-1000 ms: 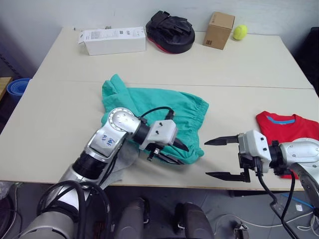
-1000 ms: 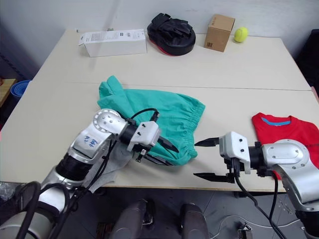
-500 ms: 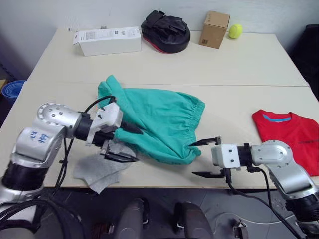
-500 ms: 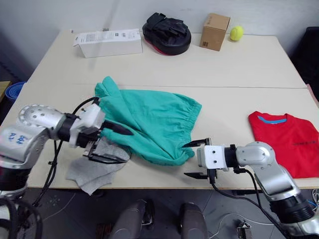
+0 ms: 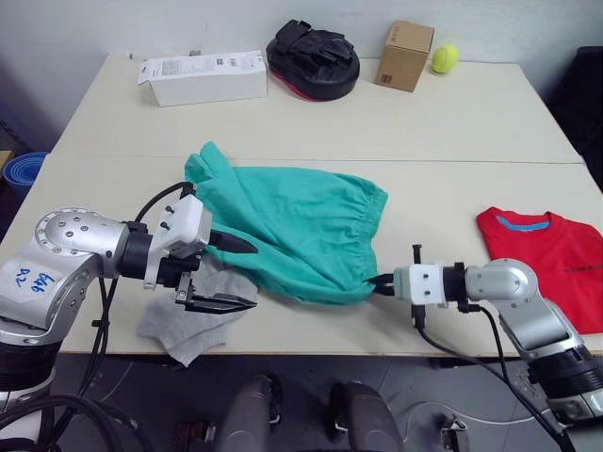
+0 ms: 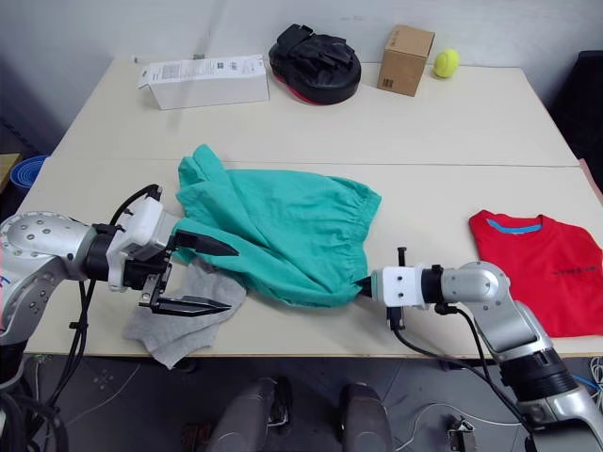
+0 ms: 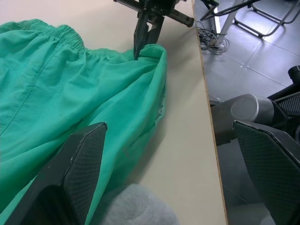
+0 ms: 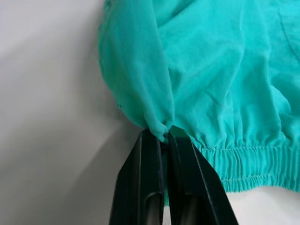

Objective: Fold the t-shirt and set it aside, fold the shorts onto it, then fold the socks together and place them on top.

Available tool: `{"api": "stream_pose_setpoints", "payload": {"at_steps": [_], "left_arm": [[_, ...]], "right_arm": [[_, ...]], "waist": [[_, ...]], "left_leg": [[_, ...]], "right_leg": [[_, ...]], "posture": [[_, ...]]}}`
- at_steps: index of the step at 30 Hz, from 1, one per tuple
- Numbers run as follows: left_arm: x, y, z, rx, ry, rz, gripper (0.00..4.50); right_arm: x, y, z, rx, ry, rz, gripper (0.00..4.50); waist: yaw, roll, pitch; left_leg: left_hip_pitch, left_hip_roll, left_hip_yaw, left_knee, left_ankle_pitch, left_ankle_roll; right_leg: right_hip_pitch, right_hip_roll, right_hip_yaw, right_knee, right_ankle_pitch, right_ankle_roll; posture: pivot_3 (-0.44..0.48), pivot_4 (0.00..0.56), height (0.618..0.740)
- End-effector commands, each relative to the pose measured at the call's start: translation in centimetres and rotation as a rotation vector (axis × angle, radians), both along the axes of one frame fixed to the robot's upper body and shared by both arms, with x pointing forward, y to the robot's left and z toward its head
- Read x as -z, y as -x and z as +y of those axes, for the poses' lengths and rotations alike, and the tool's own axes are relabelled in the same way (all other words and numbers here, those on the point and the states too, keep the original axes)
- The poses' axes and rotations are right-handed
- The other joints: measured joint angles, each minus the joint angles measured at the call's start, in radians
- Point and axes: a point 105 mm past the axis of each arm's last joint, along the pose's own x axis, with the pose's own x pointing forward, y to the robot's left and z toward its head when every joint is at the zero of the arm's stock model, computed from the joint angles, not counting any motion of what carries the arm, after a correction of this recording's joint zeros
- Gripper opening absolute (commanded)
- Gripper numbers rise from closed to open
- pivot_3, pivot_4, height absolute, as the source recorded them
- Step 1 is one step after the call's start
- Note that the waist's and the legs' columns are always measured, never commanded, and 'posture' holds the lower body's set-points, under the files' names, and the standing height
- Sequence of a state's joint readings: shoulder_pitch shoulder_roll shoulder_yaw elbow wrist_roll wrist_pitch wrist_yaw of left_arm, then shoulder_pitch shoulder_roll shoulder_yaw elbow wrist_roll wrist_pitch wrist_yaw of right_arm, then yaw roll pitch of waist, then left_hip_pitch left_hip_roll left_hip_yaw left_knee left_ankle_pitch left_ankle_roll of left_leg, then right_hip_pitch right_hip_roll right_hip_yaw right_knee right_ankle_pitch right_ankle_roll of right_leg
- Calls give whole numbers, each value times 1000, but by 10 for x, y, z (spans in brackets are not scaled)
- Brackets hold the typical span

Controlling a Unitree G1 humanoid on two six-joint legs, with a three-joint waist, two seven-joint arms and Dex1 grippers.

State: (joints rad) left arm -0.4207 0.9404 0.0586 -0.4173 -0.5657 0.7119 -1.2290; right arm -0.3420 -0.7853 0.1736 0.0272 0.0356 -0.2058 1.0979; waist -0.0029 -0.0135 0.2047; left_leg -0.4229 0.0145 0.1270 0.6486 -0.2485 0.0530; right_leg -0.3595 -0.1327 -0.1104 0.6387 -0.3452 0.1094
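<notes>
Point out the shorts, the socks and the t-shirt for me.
shorts (image 5: 301,221): left eye view, middle of the teal-green cloth.
socks (image 5: 184,325): left eye view, grey knit near the table's front edge.
t-shirt (image 5: 546,259): left eye view, red chest area below the blue collar.

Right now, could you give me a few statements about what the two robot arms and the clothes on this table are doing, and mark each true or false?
1. The right gripper is pinching a corner of the teal-green cloth shorts. True.
2. The left gripper is shut on the shorts. False: its fingers are spread open, gripping nothing.
3. The bright red t-shirt lies flat, clear of the shorts. True.
4. A light grey knit sock sits on top of the t-shirt. False: it lies near the table's front edge, below the left gripper.
5. The yellow ball rests beside the brown cardboard box. True.
</notes>
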Motion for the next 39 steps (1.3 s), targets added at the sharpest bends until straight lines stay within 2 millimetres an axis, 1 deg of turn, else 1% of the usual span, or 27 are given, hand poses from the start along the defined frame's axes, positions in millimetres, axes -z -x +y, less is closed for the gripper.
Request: {"api": "stream_pose_setpoints", "payload": {"at_steps": [1, 2, 7, 12, 15, 20, 23, 27, 30, 33, 35, 36, 39], "left_arm": [[-4, 4, -5, 36, 9, -20, 4500], [-4, 4, -5, 38, 9, -19, 4500], [-2, 3, -5, 43, 4, -20, 4500], [0, 4, -5, 53, -4, -15, 4500], [9, 7, -9, 69, -12, 1, 4500], [27, 8, -8, 92, -77, -1, 4500], [38, 3, 0, 72, -130, -21, 4500], [46, 1, 8, 61, -168, -30, 4500], [61, -2, 13, 44, -219, -49, 4500], [71, -2, 13, 38, -215, -46, 3938], [76, -5, 13, 31, -228, -53, 3270], [78, -6, 14, 30, -239, -60, 3006], [81, -8, 17, 23, -255, -71, 1970]], "right_arm": [[-21, -16, -30, 95, 30, -88, 48], [-22, -18, -34, 105, 36, -93, 48], [-35, -31, -68, 194, 97, -143, 48], [-39, -26, -87, 204, 138, -125, 48], [-40, -13, -82, 152, 99, -60, 48], [-36, 3, -60, 62, 66, -12, 48], [-35, 6, -55, 56, 55, -5, 48], [-32, 9, -53, 55, 53, 4, 48], [-31, 10, -52, 56, 52, 7, 48], [-31, 10, -51, 57, 45, 8, 0], [-32, 10, -51, 57, 43, 8, 0], [-33, 10, -51, 57, 42, 8, 0], [-35, 11, -51, 60, 39, 10, 0]], "waist": [[1, 0, 0], [1, 0, 0], [-2, 1, 0], [-1, 1, 0], [0, 1, 0], [0, 1, 0], [0, 1, 0], [1, 1, 0], [1, 2, 0], [0, 2, 0], [0, 2, 0], [1, 2, 0], [0, 2, 0]], "left_leg": [[0, 0, 0, 0, 0, 0], [0, 0, 0, 0, 0, 0], [0, 0, 0, 0, 0, 0], [0, 0, 1, 0, 0, 0], [0, 0, 1, 0, 0, 0], [1, 0, 1, 0, 0, 0], [1, 0, 1, 0, 0, 0], [1, 0, 1, -1, 0, -1], [1, 0, 1, -1, 0, -1], [1, 0, 1, -1, 0, -1], [1, 0, 1, -1, 0, -1], [1, 0, 1, -1, 0, -1], [1, 0, 1, -1, 0, -1]], "right_leg": [[0, 0, 0, 0, 0, 0], [0, 0, 0, 0, 0, 0], [0, 0, 0, 0, 0, 0], [0, 0, 0, 0, 0, 0], [0, 0, 0, 0, 0, 0], [0, 0, 0, 0, 0, 0], [0, 0, 0, 0, 0, 0], [0, 0, 0, -1, 0, 0], [0, -1, 0, -1, 0, 0], [0, -1, 0, -1, 0, 0], [0, -1, 0, -1, 0, 0], [0, -1, 0, -1, 0, 0], [0, -1, 0, -1, 0, 0]], "posture": [[0, 150, 740], [0, 150, 740], [0, 150, 740], [0, 150, 740], [0, 150, 740], [0, 150, 740], [0, 150, 740], [0, 150, 740], [0, 150, 740], [0, 150, 740], [0, 150, 740], [0, 150, 740], [0, 150, 740]]}}
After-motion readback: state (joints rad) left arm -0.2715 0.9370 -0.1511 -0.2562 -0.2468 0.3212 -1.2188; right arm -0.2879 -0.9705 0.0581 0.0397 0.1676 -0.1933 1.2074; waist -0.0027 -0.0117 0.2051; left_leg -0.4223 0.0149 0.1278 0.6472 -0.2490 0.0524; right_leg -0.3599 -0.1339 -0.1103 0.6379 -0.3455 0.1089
